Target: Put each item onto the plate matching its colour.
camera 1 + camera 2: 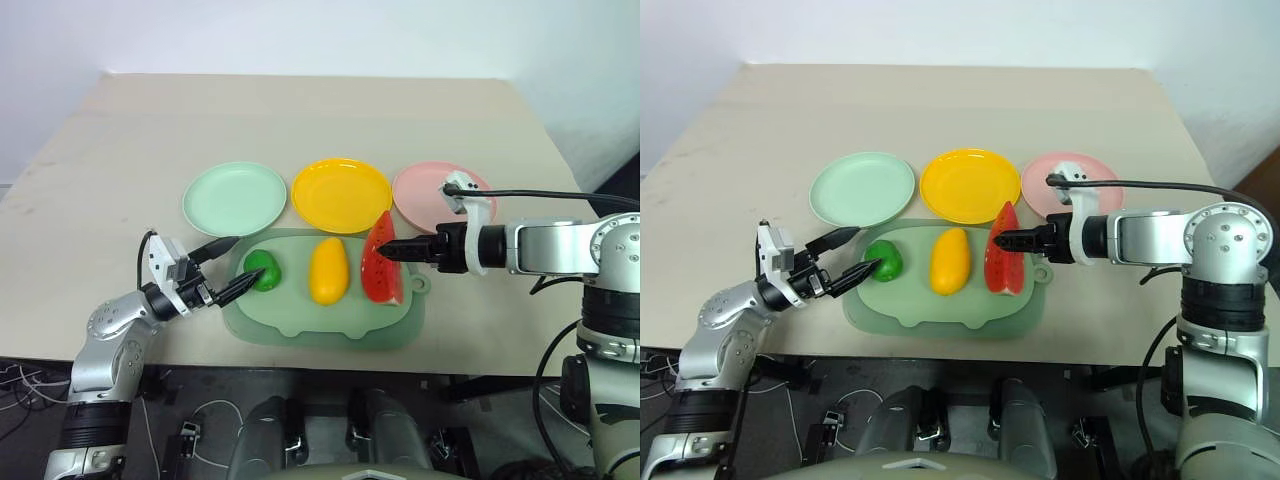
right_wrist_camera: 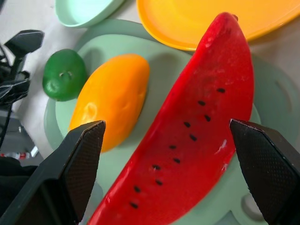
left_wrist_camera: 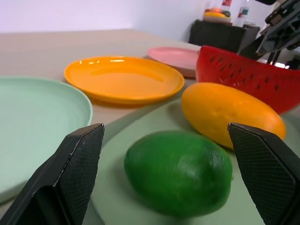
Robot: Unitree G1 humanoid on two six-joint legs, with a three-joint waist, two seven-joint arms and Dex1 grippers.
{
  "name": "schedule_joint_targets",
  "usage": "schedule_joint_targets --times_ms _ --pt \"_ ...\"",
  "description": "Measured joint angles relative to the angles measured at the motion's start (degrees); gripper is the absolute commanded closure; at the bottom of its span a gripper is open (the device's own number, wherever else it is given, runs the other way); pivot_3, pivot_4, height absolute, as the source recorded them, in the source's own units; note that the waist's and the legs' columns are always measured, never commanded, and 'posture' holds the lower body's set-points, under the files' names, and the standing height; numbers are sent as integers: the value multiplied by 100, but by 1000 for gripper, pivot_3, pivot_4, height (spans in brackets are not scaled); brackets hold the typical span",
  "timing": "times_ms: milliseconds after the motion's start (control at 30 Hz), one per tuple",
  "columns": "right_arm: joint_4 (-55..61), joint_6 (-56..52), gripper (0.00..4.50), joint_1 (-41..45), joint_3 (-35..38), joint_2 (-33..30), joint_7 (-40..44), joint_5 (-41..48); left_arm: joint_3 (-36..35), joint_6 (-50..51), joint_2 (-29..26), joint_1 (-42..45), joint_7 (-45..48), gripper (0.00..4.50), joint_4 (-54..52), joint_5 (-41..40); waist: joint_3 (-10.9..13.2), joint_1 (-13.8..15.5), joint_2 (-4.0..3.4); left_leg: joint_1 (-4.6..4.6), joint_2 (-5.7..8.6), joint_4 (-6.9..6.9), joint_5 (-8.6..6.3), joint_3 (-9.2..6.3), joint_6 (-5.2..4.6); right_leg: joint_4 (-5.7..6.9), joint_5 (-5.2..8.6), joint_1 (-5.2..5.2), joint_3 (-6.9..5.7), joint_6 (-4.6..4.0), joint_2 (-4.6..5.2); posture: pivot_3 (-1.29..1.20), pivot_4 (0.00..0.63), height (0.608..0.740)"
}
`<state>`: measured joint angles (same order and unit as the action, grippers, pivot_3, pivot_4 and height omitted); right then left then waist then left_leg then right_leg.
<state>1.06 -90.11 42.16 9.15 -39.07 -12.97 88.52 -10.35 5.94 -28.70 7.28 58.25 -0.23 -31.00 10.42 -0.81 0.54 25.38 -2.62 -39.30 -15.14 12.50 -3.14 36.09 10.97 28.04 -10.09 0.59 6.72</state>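
Three plates [image 1: 235, 197], three toy foods [image 1: 329, 270] on one tray [image 1: 300, 325]; left hand [image 1: 228, 268] and right hand [image 1: 392, 249] wide, empty.

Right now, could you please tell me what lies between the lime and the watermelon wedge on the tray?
The yellow mango lies between the lime and the watermelon wedge on the green tray, seen in the left eye view.

Three plates [image 1: 340, 193], three toy foods [image 1: 328, 270] (one tray [image 1: 330, 325]).
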Motion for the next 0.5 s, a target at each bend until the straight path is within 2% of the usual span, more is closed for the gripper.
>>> schedule_joint_targets --times_ms 267,500 --pt "-287 1000 0 -31 -1256 -106 -2141 1670 -1 2 -12 104 -97 58 5 0 0 -10 0 -1 0 0 2 2 2 3 -1 -1 1 2 -1 0 150 696" --pt "-90 1421 0 -83 -1896 -699 -2694 2187 -28 -5 -43 133 -103 58 53 2 0 -12 0 -3 -1 0 2 4 2 4 -1 -2 3 3 -3 0 150 696"
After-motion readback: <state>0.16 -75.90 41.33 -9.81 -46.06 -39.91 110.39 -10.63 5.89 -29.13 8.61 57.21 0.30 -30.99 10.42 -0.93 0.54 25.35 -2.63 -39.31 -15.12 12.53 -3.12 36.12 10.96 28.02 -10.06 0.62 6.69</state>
